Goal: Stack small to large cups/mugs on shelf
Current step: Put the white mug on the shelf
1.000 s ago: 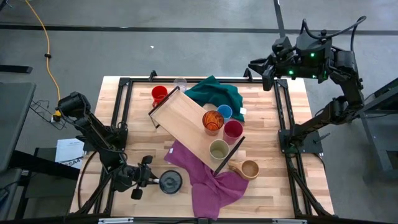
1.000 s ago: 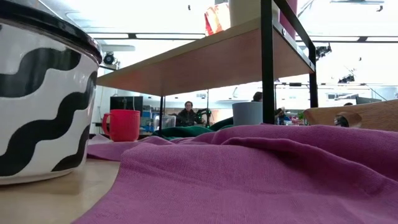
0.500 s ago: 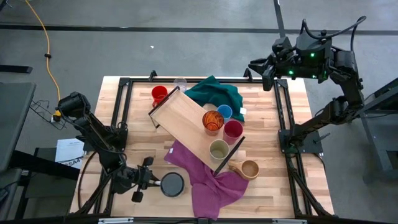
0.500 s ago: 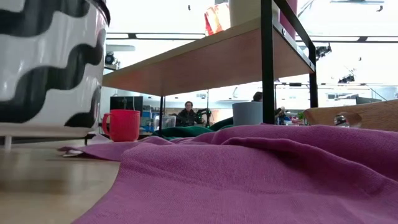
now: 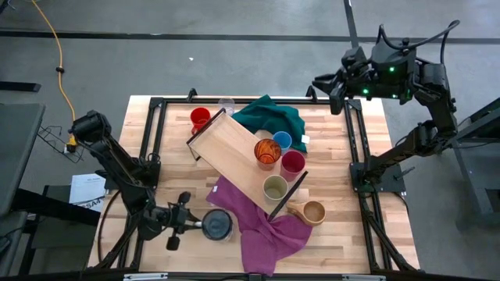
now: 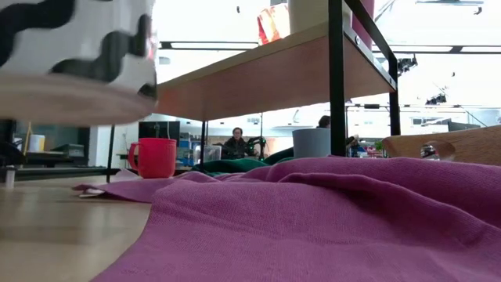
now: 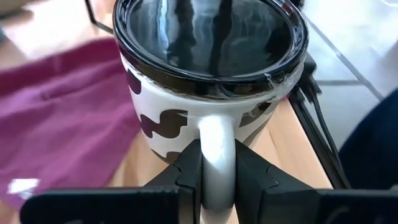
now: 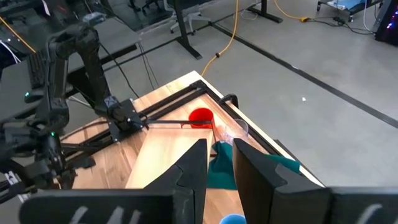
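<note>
1. High view: the left gripper (image 5: pixel 190 222) is holding the black mug (image 5: pixel 216 225) just off the shelf's (image 5: pixel 234 152) near left corner, beside the purple cloth (image 5: pixel 254 222). The orange patterned cup (image 5: pixel 266 151), magenta cup (image 5: pixel 292 162) and olive-beige cup (image 5: pixel 274 187) are standing on the shelf. The right gripper (image 5: pixel 322 84) is hanging beyond the desk's (image 5: pixel 168 156) far right corner.
2. Low view: the black mug's wavy base (image 6: pixel 78 59) is hanging clear above the desk, left of the shelf.
3. Left wrist view: the jaws are clamping the mug's white handle (image 7: pixel 216 158).
4. Right wrist view: the jaws are sitting slightly apart, gripping nothing, with the red mug (image 8: pixel 200 117) far below.
</note>
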